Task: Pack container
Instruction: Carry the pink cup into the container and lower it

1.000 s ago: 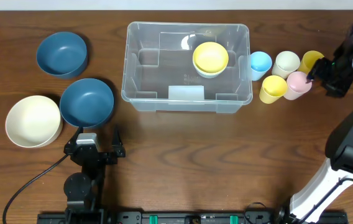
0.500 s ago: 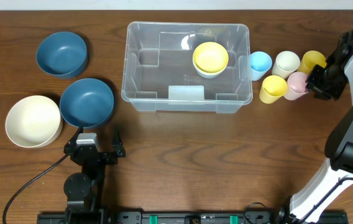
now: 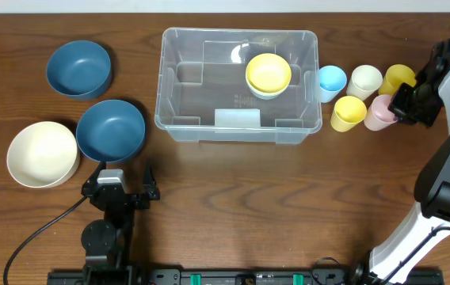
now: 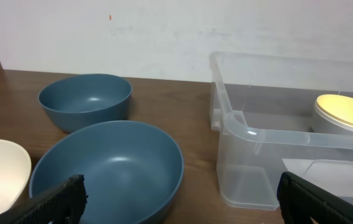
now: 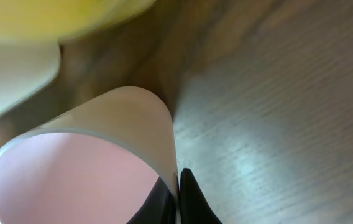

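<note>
With a yellow bowl (image 3: pixel 268 74) already in the container (image 3: pixel 159 95) at 12 o'clock, I pinch the pink cup (image 3: pixel 378 113) by its wall in my right gripper (image 3: pixel 398 104) at 3 o'clock. Four other cups (image 3: pixel 348 112) and three bowls (image 3: pixel 111 131) at 9 o'clock wait outside. My left gripper (image 3: pixel 120 188) hangs spread at 7 o'clock. Neighbouring cups crowd the pink one, so straight up looks clearest.

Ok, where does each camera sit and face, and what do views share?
Overhead: above the table, straight down on container; left arm and right arm show.
Left wrist: low, facing nearer blue bowl and container; left gripper open, tips at bottom corners.
Right wrist: close on pink cup; right gripper shut on its rim.
Shared: yellow bowl, overhead and left wrist.
</note>
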Controlling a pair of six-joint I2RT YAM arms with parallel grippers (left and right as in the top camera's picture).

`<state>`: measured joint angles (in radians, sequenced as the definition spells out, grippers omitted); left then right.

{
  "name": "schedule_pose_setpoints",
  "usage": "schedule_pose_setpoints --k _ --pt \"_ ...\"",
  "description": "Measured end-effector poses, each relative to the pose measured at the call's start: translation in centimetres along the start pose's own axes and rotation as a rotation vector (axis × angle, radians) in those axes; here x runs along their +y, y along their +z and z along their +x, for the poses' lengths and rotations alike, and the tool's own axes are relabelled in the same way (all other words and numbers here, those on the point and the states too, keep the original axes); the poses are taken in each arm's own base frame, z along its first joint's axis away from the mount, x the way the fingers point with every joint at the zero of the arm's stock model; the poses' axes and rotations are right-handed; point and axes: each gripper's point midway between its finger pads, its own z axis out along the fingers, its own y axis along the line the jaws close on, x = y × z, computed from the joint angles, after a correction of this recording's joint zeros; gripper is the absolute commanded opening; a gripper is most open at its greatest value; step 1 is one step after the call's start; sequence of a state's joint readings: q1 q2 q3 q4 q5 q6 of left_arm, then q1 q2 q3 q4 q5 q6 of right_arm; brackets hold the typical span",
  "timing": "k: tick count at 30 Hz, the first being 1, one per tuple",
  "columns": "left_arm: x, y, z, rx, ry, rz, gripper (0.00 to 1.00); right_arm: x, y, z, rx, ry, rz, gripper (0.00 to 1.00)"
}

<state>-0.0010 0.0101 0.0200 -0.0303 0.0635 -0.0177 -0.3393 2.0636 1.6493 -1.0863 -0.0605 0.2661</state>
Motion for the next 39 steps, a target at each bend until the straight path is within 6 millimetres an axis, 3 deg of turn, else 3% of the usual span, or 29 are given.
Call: schedule_pose_setpoints --k 5,7,11,14,18,22,28,31,34,39 --pt "0.0 0.0 0.0 0.0 0.0 0.0 0.98 -0.4 -0.7 2.2 0.069 0.001 0.017 0.01" --pt "0.0 0.0 0.0 0.0 0.0 0.0 0.98 -0.3 -1.8 3.0 0.072 -0.004 0.016 0.01" --pt "0.0 0.0 0.0 0.0 0.0 0.0 0.98 0.2 -6.9 4.3 0.002 -0.023 -0.015 0.01" --pt "0.0 0.0 0.0 0.0 0.0 0.0 0.98 1.0 -12.0 5.1 -0.118 -0.071 -0.076 0.01" --pt "0.0 0.0 0.0 0.0 0.0 0.0 0.98 3.7 -17.5 7.0 -0.264 -0.184 -0.154 0.02" --pt "0.0 0.0 0.0 0.0 0.0 0.0 0.98 8.9 -20.1 8.6 -0.333 -0.348 -0.226 0.01" --pt "0.0 0.0 0.0 0.0 0.0 0.0 0.98 18.2 -21.6 11.3 -0.423 -0.578 -0.323 0.02" --pt "0.0 0.0 0.0 0.0 0.0 0.0 0.98 21.1 -21.5 12.4 -0.445 -0.632 -0.339 0.02" --pt "0.0 0.0 0.0 0.0 0.0 0.0 0.98 23.2 -19.5 13.3 -0.412 -0.669 -0.322 0.01" --pt "0.0 0.0 0.0 0.0 0.0 0.0 0.98 25.1 -13.8 13.9 -0.296 -0.698 -0.24 0.01"
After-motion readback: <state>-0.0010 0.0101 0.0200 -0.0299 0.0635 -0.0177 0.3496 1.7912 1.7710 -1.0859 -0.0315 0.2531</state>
